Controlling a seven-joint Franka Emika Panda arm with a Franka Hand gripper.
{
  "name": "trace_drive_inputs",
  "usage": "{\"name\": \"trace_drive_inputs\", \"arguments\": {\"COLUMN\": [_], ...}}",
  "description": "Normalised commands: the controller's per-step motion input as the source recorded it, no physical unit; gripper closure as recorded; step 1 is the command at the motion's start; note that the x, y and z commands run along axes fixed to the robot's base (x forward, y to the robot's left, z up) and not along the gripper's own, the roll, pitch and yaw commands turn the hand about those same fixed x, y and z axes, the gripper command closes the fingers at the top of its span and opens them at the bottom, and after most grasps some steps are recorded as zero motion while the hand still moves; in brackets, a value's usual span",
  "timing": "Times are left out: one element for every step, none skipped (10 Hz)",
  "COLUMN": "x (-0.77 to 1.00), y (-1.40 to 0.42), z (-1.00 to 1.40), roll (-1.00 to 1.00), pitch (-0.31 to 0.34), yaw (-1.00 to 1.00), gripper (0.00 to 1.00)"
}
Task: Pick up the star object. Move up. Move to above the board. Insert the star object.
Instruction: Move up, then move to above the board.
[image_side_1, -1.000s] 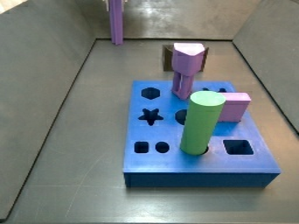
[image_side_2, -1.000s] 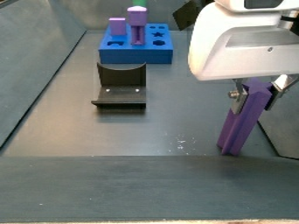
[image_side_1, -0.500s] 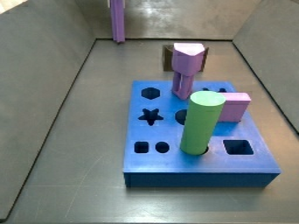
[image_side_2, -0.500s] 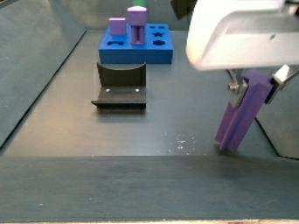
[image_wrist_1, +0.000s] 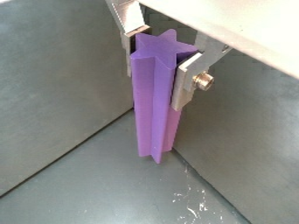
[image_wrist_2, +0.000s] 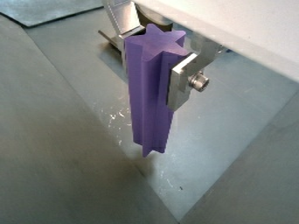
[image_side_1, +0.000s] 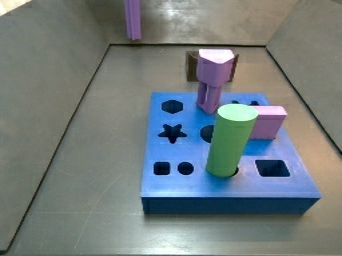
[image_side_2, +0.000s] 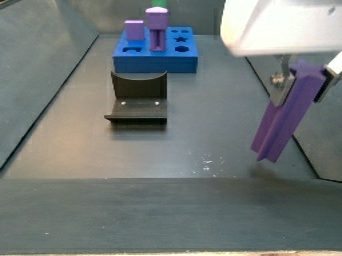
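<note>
Star object (image_side_2: 283, 115) upright in tool (image_wrist_1: 159, 54).

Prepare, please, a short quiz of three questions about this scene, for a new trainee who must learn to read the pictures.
1. True or false: the gripper is shut on the star object.
2. In a side view, which pieces stand in the board?
A. only a green cylinder
B. a green cylinder, a lilac-pink peg and a short pink block
C. none
3. Fill in: in a side view, the star object's lower end is ____ the floor, and the star-shaped hole is ____.

Key
1. True: the silver fingers clamp its upper part in both wrist views.
2. B
3. above (lifted clear of); empty
</note>
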Motion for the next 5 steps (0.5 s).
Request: {"name": "trace_drive_inputs", "arguments": {"x": [-0.02, -0.35, -0.36, -0.37, -0.38], "y": [0.00, -0.23, -0.24, -0.22, -0.21], "z": [0.17, 1.00, 1.00, 1.00, 1.00], "roll": [0.07, 0.42, 0.40, 0.38, 0.34], "pitch": [0.084, -0.361, -0.357, -0.320, -0.250], "yaw": [0.02, -0.30, -0.27, -0.19, -0.12], "gripper": [1.00, 1.00, 1.00, 1.00, 1.00]}}
